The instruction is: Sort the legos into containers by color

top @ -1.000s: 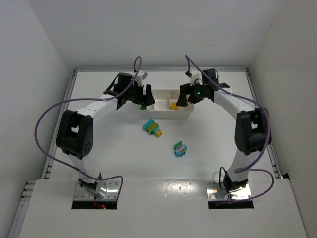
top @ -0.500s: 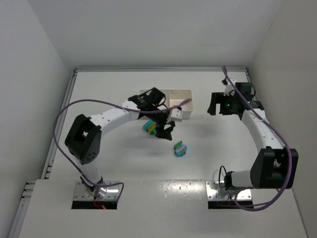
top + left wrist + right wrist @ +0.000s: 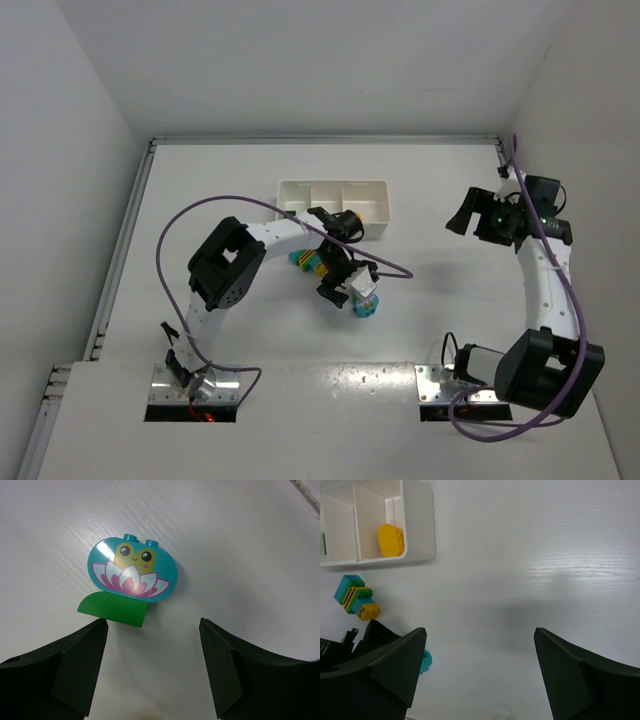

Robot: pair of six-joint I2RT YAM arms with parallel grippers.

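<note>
A cyan rounded lego with a frog picture, with a green lego stuck on it, lies on the table just ahead of my open, empty left gripper. From above, this clump sits beside the left gripper. A second clump of cyan, green and yellow legos lies nearer the tray; it also shows in the right wrist view. A yellow lego lies in the tray's right compartment. My right gripper is open and empty, above bare table right of the tray.
The left arm reaches across in front of the tray. White walls close in the table on the left, back and right. A sliver of green shows inside the tray at the right wrist frame's edge.
The left gripper left the tray and came down the table to the cyan-and-green clump. The right arm swung away from the tray to the right side.
</note>
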